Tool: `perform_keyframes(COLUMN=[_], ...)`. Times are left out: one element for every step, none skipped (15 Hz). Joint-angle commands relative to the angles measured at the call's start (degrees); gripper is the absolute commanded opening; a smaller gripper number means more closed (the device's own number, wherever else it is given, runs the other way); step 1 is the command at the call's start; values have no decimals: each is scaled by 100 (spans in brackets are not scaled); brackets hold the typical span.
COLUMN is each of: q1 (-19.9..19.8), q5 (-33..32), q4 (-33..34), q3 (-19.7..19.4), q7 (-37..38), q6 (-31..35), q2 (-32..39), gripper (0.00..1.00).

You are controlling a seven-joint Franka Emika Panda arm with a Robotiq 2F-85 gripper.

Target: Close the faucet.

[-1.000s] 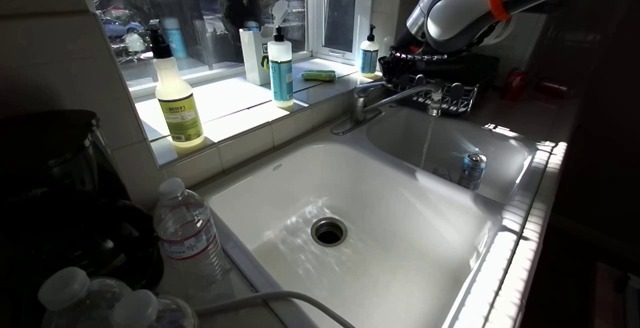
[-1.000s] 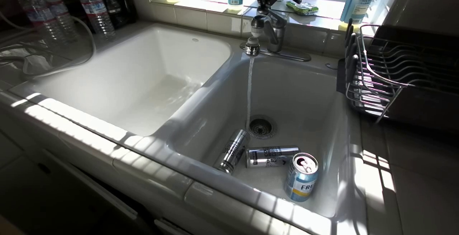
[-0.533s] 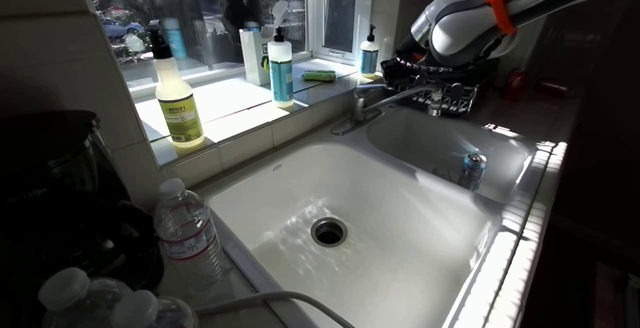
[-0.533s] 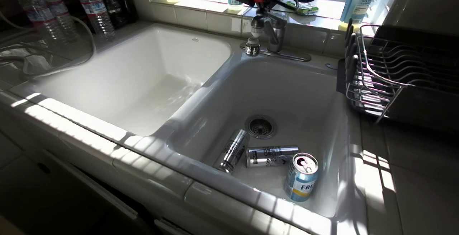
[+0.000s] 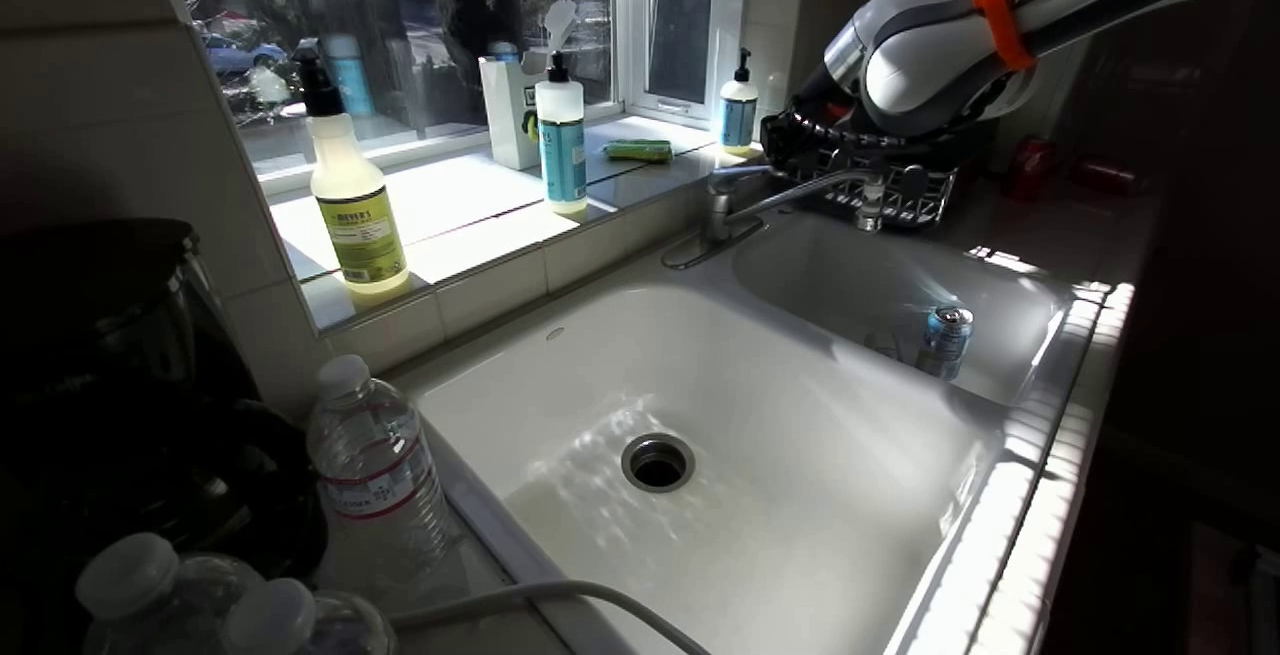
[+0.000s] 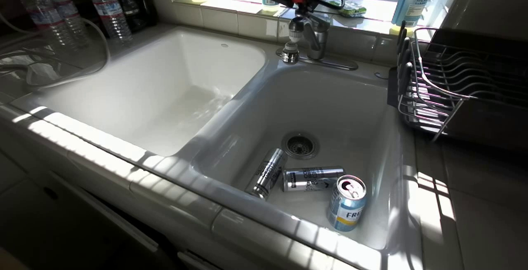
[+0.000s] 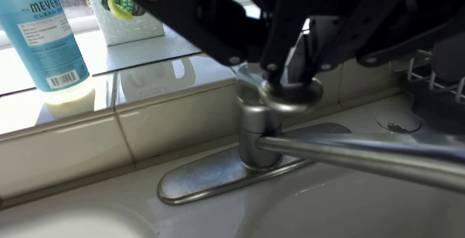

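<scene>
The chrome faucet (image 7: pixel 259 145) stands on a flat base plate behind the sink, and it shows in both exterior views (image 5: pixel 718 215) (image 6: pixel 318 41). Its slim spout (image 7: pixel 348 152) points over the basin with the cans. No water runs from the spout tip (image 6: pixel 290 55). My gripper (image 7: pixel 292 80) comes from above, its fingertips down at the free end of the lever handle (image 7: pixel 290 105) and seemingly touching it. The fingers are close together with a thin sliver of light between them. The tips are dark and blurred, so I cannot tell whether they are shut.
A grey dish rack (image 6: pixel 437 84) stands beside the sink. A soap bottle (image 7: pixel 47 38), a white box (image 7: pixel 123 16) and a green packet (image 5: pixel 638 151) are on the sill. A blue can (image 6: pixel 347 204) and two silver cans (image 6: pixel 268 173) are in the basin.
The water stream that ran one second ago has stopped. The arm and gripper have moved down over the lever, and have barely moved in the last half second.
</scene>
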Motion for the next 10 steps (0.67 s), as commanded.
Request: perform_keyframes(q1=[46, 43, 48, 46, 50, 46, 17, 17, 20, 21], q5=[-31, -19, -41, -44, -96, -98, -162, -184, -226, -263], q4=[-254, -234, -204, -179, -170, -168, -179, -184, -189, -194], q3=[-74, -67, -77, -88, -111, -118, -106, -119, -133, -146], q7=[22, 6, 32, 56, 87, 94, 163, 184, 223, 248], q6=[-134, -120, -127, -132, -134, -143, -124, -106, -60, -78], q2=[-294, -314, -309, -296, -284, -300, -323, -343, -366, -411], gripper=[42, 42, 42, 11, 3, 0, 0, 1, 0, 0])
